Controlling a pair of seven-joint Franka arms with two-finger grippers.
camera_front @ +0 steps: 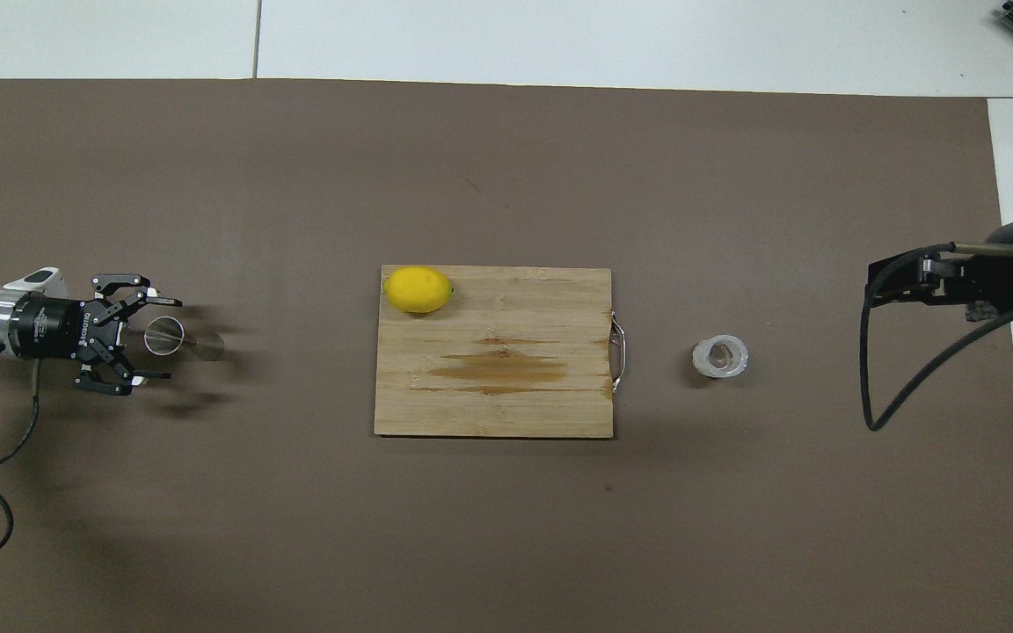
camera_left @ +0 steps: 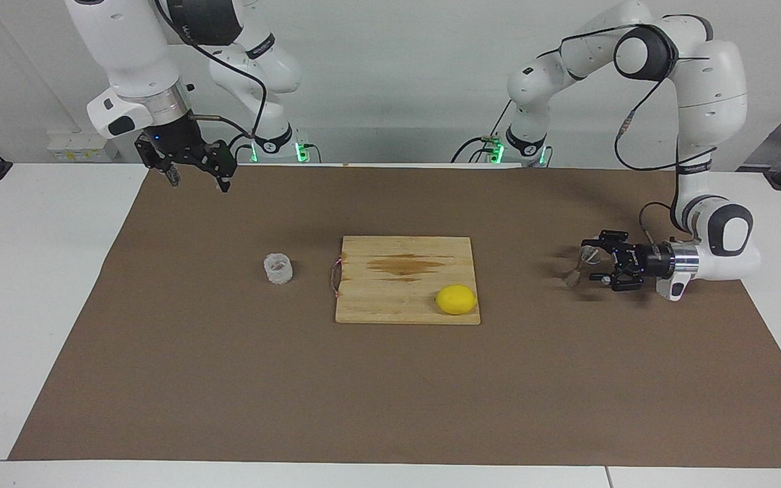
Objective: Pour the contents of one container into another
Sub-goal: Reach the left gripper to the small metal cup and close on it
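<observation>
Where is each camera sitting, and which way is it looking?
Facing view: high across the table, looking at the robots; the whole left arm and part of the right arm show, with the open left gripper low by the jigger and the open right gripper raised near its base.
Overhead view: high above the robots' end, looking steeply down; only the left gripper and wrist and part of the right arm show.
Shared: cutting board, lemon, glass cup, jigger, brown mat, seen half a turn apart.
</observation>
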